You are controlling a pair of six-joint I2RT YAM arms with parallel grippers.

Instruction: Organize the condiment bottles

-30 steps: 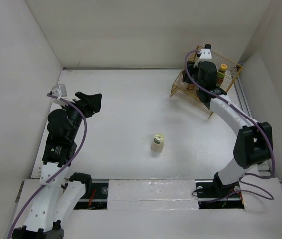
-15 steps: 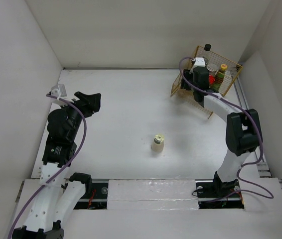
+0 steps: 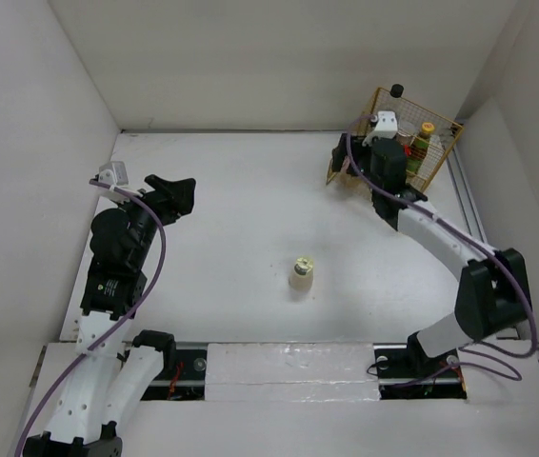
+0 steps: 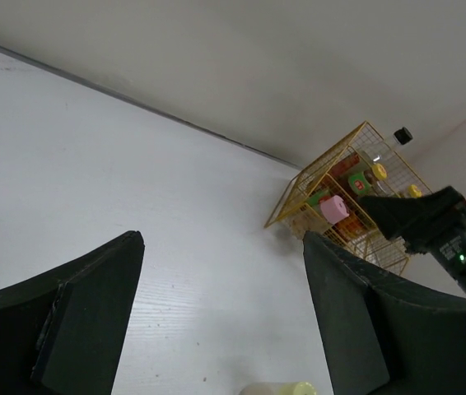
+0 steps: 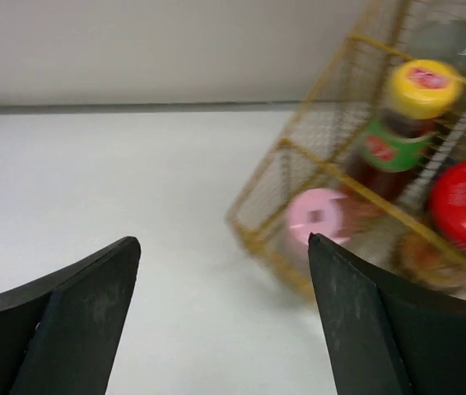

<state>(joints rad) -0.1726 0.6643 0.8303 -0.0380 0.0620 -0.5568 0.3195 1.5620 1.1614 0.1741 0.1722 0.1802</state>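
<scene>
A small cream-capped bottle (image 3: pixel 300 272) stands alone mid-table; its cap shows at the bottom edge of the left wrist view (image 4: pixel 278 388). The other bottles sit in the yellow wire basket (image 3: pixel 441 122) at the far right: a yellow-capped, green-labelled one (image 5: pixel 418 86), a red-capped one, a black-capped one and a pink-capped one (image 5: pixel 319 216). My right gripper (image 3: pixel 346 162) is open and empty, just left of the basket's near corner (image 5: pixel 282 146). My left gripper (image 3: pixel 172 193) is open and empty at the far left, well away from every bottle.
The basket (image 4: pixel 315 173) sits tilted against the back right corner. White walls close in the table at the back and on both sides. A black bottle cap shows above the basket's back rim.
My right gripper has drawn back from over the basket to its left side, empty. The left arm and the cream-capped bottle have not moved.
</scene>
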